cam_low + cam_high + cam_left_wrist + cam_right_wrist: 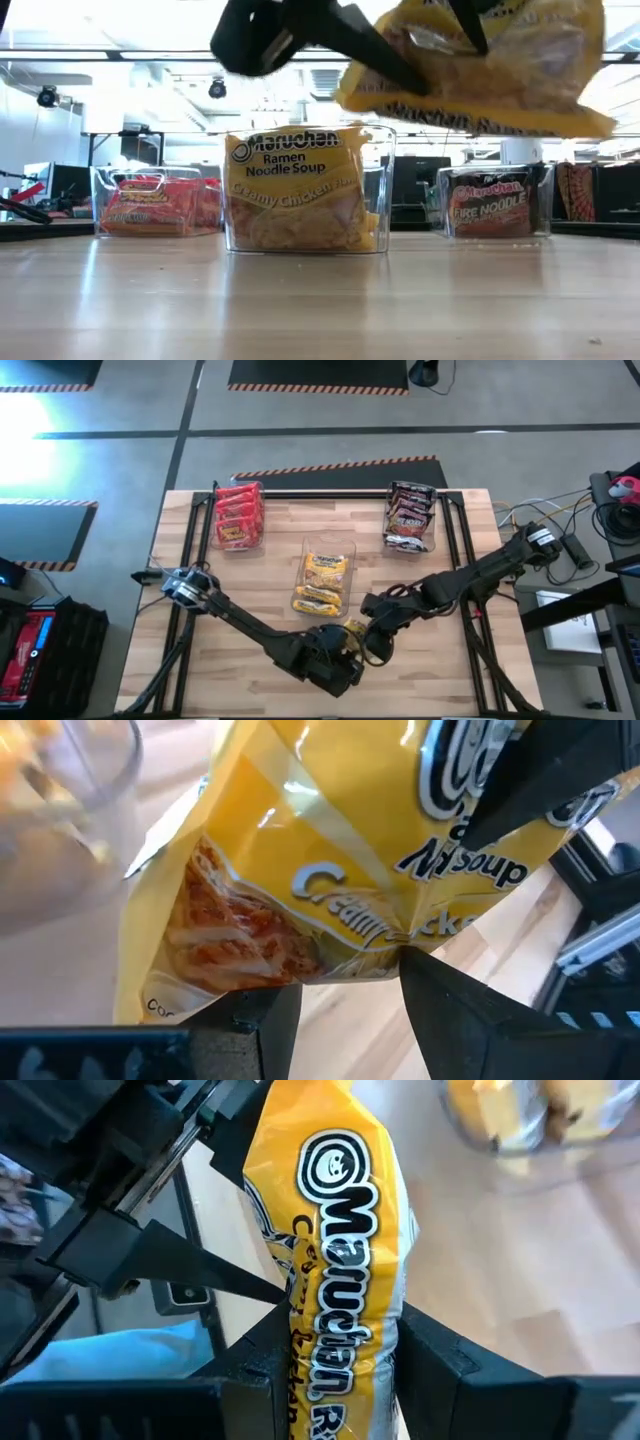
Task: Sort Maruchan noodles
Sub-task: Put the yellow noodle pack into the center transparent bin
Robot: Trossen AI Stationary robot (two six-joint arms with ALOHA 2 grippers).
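Observation:
A yellow Maruchan noodle packet [480, 70] hangs in the air over the table's near middle [357, 637], held between both arms. My left gripper [350, 990] and my right gripper [340, 1370] are both shut on it, meeting from left and right. Three clear bins stand farther back. One holds red packets [238, 515] at the far left. Another holds yellow packets [325, 575] in the middle. The last holds dark packets [410, 515] at the far right. Those packets stand on edge inside their bins. My left gripper pinches the yellow packet's edge [345, 960] below the "Creamy Chicken" print between its two fingers, coming slanting down from the table's left. The packet is lifted clear of the table. My right gripper pinches the packet's Maruchan-logo end [335, 1330] between its two fingers, slanting down from the table's right. The wrapper bulges between the fingers, clear of the table.
Black frame rails [465, 560] run along the table's left and right sides. Bare wood [300, 300] lies in front of the bins, under the raised packet.

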